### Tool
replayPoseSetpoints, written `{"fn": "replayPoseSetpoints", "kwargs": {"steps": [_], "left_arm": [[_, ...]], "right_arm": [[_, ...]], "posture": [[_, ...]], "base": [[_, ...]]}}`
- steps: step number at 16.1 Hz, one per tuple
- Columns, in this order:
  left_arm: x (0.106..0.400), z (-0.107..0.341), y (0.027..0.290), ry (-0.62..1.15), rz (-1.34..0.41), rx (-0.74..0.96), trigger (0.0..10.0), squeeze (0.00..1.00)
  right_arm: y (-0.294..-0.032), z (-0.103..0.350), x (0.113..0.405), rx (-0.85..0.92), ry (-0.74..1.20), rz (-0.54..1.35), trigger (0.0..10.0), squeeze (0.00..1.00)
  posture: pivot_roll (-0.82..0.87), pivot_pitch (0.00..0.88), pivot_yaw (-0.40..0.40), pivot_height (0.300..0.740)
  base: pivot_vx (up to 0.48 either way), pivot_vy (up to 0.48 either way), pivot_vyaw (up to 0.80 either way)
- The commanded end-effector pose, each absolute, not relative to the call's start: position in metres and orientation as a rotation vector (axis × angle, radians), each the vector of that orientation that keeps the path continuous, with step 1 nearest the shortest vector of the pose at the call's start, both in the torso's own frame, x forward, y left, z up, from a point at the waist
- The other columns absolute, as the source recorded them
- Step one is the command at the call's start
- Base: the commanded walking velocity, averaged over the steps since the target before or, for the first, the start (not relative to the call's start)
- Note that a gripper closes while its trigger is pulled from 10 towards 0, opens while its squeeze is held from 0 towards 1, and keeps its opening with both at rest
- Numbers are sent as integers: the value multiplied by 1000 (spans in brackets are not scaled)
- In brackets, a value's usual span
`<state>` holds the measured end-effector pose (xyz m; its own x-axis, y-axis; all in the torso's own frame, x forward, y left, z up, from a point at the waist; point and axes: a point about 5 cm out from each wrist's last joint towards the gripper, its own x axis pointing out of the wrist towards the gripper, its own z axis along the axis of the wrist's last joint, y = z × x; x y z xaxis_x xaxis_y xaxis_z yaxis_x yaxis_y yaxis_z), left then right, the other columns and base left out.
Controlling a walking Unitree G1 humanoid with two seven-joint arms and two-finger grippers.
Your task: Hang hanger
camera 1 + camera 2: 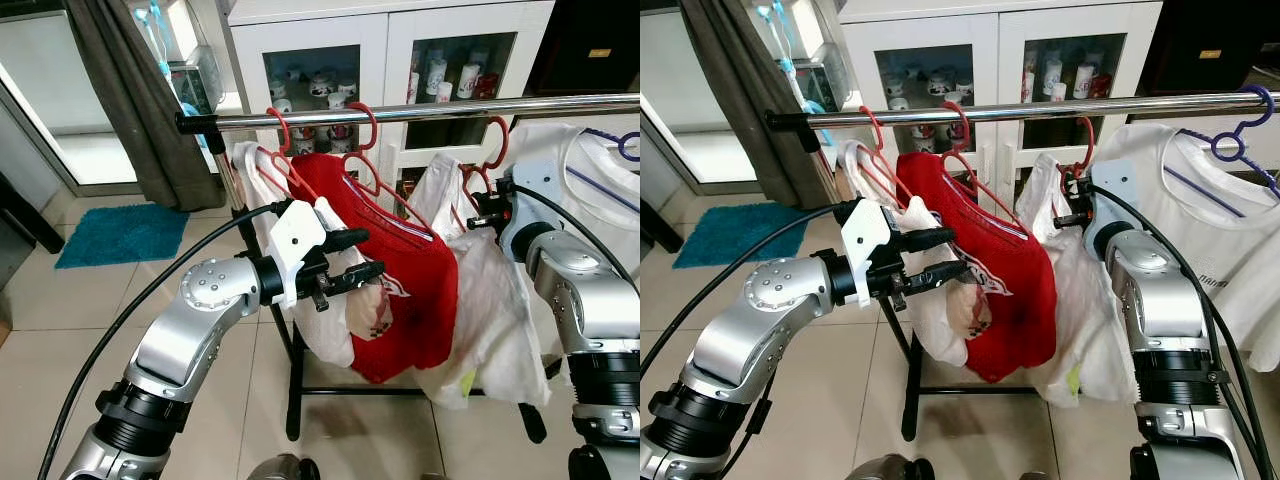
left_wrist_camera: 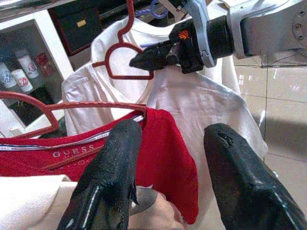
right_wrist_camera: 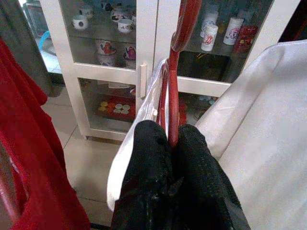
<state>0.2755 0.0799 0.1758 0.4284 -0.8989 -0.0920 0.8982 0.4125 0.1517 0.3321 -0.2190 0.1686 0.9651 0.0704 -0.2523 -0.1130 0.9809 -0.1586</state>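
- Right gripper (image 3: 170,143) at lower centre of its wrist view, jaws clenched on the red hanger (image 3: 173,86) carrying the white shirt (image 1: 470,290).
- Hook at right centre of the left eye view, seemingly just under the rail (image 1: 400,112); could miss if raised crooked.
- Left gripper (image 1: 350,257) mid-frame, jaws released by the red shirt (image 1: 410,290); could snag the cloth.
- Crowded hangers; risk of knocking one off.
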Motion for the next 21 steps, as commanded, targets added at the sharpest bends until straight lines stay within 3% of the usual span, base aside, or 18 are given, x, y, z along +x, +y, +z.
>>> {"fn": "replayPoseSetpoints", "kwargs": {"steps": [1,3,5,9,12,21], "left_arm": [[275,180,81,-14,-1136,207,10000,0],[275,181,81,-8,-1139,206,10000,0],[273,178,83,4,-1140,200,10000,0],[272,175,83,18,-1136,207,10000,0],[274,175,81,16,-1144,204,10000,0],[277,180,77,-14,-1145,210,10000,0]], "right_arm": [[-214,178,335,-182,215,109,10000,0],[-215,179,340,-178,223,111,10000,0],[-210,214,351,-153,23,90,10000,0],[-208,200,316,-115,-15,128,10000,0],[-211,203,314,-110,-39,117,10000,0],[-216,191,369,-220,194,46,10000,0]], "posture": [[-64,34,126,740],[-64,34,126,740],[-55,39,118,740],[-64,48,122,740],[-77,51,139,740],[-57,33,118,740]], "base": [[0,0,0],[0,0,0],[0,0,0],[0,0,0],[0,0,0],[0,0,0]]}}
